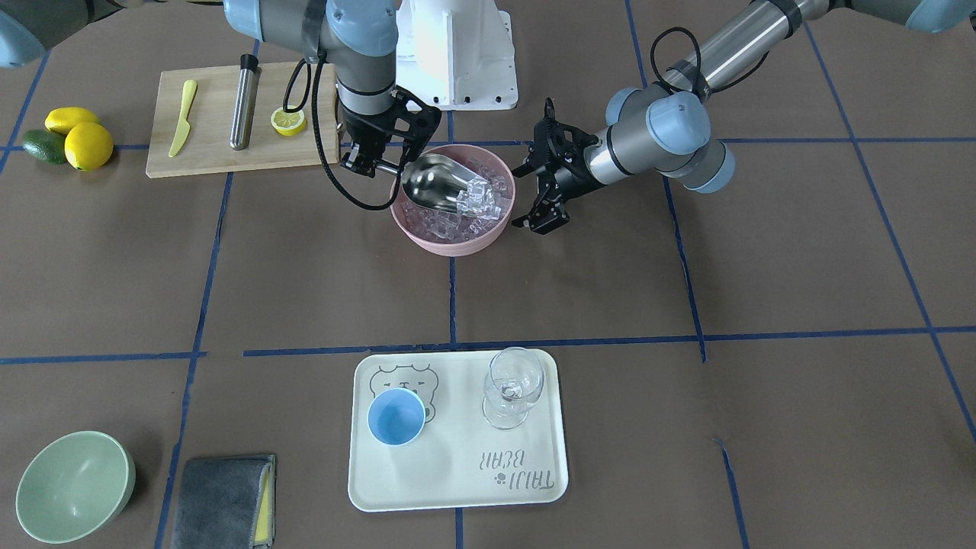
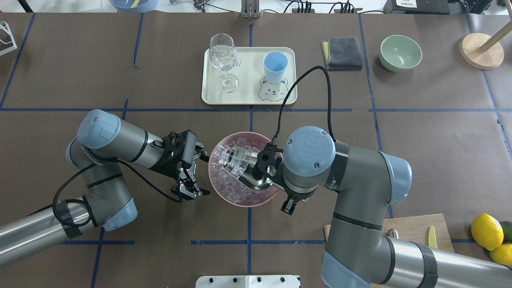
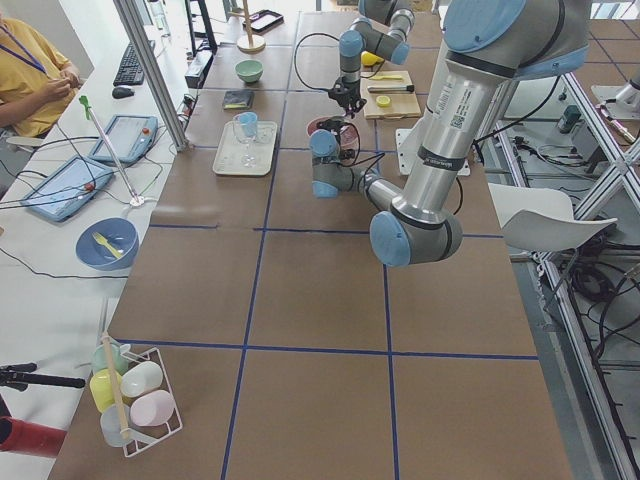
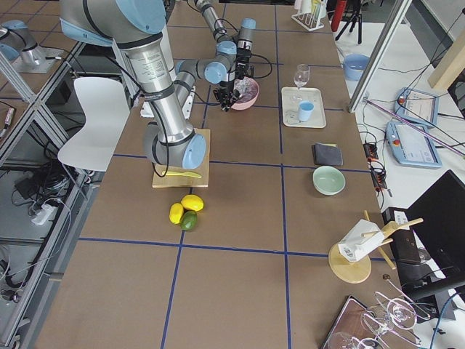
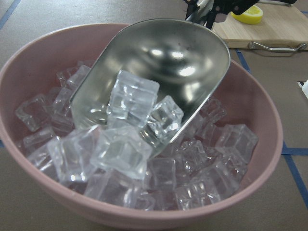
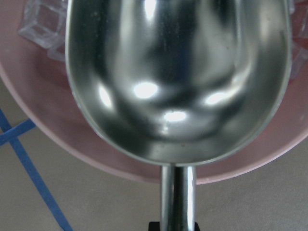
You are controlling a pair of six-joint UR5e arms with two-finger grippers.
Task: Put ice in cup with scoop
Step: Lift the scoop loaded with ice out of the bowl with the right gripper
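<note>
Your right end effector [image 1: 374,162] clenches the scoop [image 1: 438,183], ice [image 1: 476,200] aboard. Your cup [image 1: 396,416] stands well apart, straight out from the robot, nearer this arm.

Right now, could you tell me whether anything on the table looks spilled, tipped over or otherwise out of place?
Nothing stands out. All the ice lies in the pink bowl or the scoop, with none visible on the table. The cup and the stemmed glass stand upright on the tray.

Open table [image 1: 534,290] between bowl [image 1: 450,242] and tray [image 1: 450,457]; glass [image 1: 515,385] beside cup [image 1: 396,415].
</note>
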